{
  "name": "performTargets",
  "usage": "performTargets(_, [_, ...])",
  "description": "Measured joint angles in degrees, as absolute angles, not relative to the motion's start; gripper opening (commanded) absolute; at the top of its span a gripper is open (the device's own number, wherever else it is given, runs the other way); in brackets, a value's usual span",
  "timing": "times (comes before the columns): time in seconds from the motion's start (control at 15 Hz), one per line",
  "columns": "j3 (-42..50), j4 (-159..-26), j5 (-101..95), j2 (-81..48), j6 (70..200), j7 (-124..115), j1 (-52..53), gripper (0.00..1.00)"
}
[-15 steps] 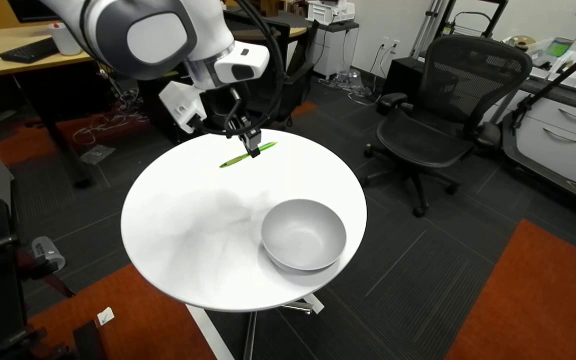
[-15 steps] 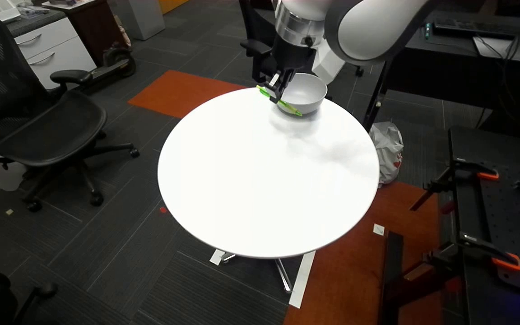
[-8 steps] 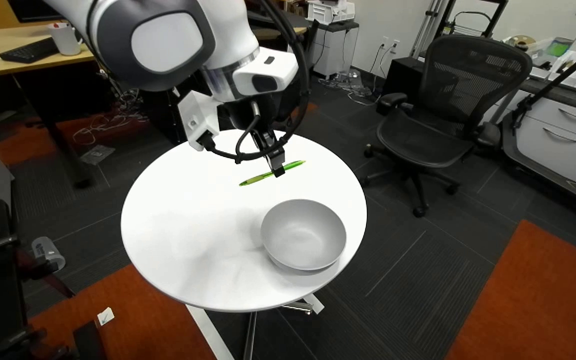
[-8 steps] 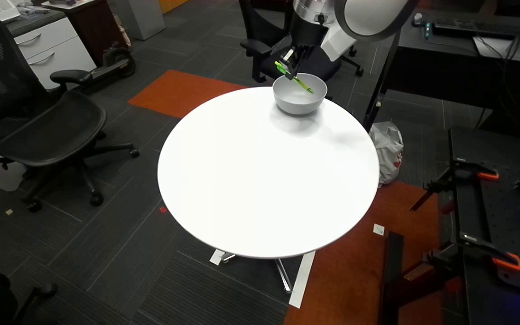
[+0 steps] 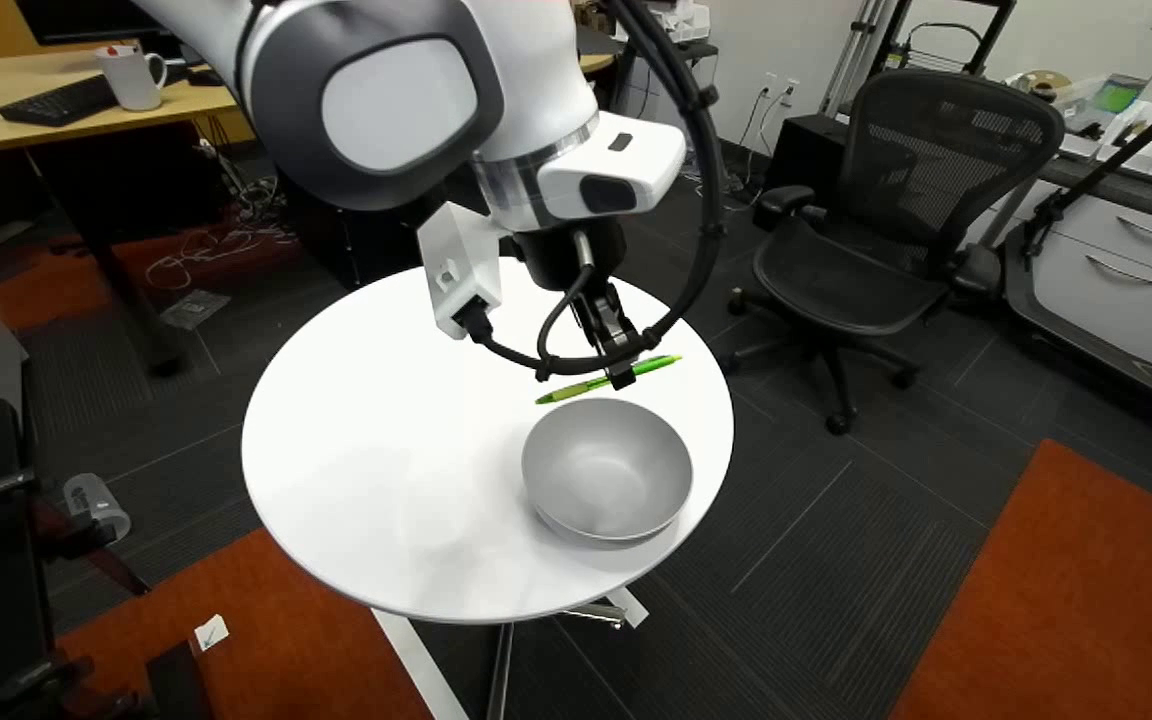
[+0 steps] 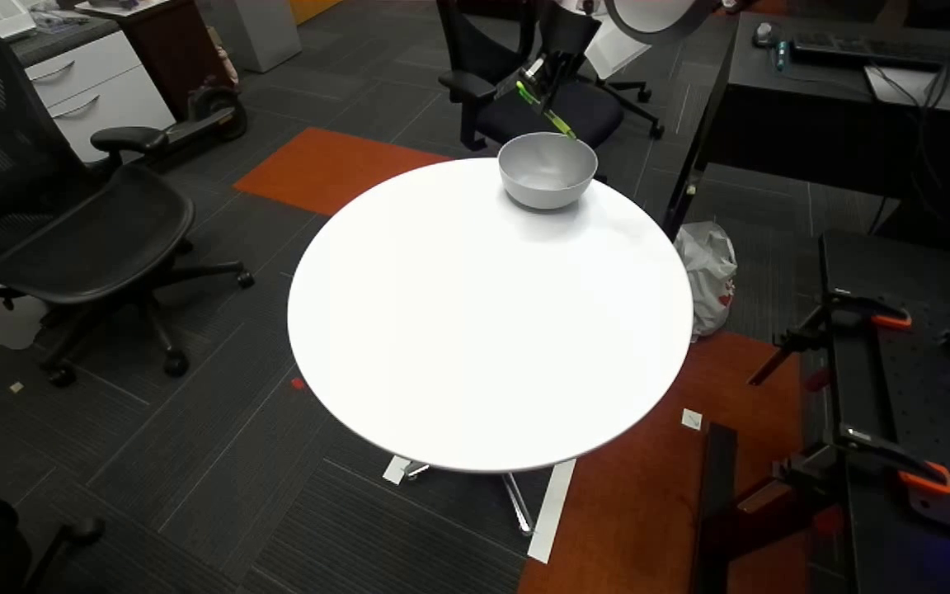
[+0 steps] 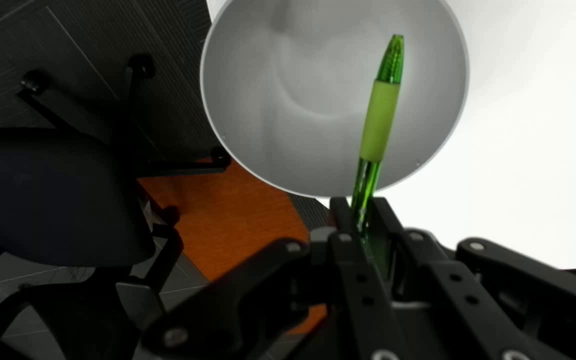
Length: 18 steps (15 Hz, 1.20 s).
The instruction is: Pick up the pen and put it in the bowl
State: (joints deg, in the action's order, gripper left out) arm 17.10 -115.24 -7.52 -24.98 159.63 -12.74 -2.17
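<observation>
The green pen point(image 5: 576, 390) is held above the white round table point(image 5: 386, 460), close above the grey bowl point(image 5: 608, 480). My gripper point(image 5: 622, 376) is shut on the pen, which sticks out on both sides of the fingers. In an exterior view the pen point(image 6: 560, 124) slants down, its low end near the far rim of the bowl point(image 6: 547, 175), below my gripper point(image 6: 534, 76). In the wrist view the pen point(image 7: 379, 120) points away from the fingertips point(image 7: 360, 205) across the bowl's inside point(image 7: 308, 135). The bowl shows no contents.
The bowl stands near the table's edge. A black chair point(image 6: 557, 111) stands behind the bowl in an exterior view. Another chair point(image 5: 886, 220) stands beside the table. A black bench with clamps point(image 6: 895, 371) is at the side.
The arm has carried the pen across toward the bowl. The pen now appears higher in an exterior view, clear of the table. The bowl has not moved; the gripper stays shut on the pen.
</observation>
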Motion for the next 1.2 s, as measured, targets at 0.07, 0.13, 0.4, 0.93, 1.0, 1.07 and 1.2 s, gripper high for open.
performTargets(0.07, [16.91,-113.92,-7.29,-26.04,158.95,-12.71,-2.87,0.03])
performTargets(0.13, [16.63,-112.65,-7.00,-27.13,158.27,-12.64,-3.53,0.03])
performTargets(0.4, [14.56,-107.65,-5.24,-31.97,156.10,-12.46,-6.07,0.03])
performTargets(0.93, [12.47,-102.40,-2.97,-38.33,153.70,-12.38,-8.60,0.40])
performTargets(1.0, [12.47,-102.30,-2.92,-38.54,153.69,-12.38,-8.71,0.47])
performTargets(1.07, [12.47,-102.25,-2.84,-38.66,153.68,-12.38,-8.79,0.53])
performTargets(1.2, [12.45,-102.24,-2.72,-38.71,153.67,-12.38,-8.93,0.69])
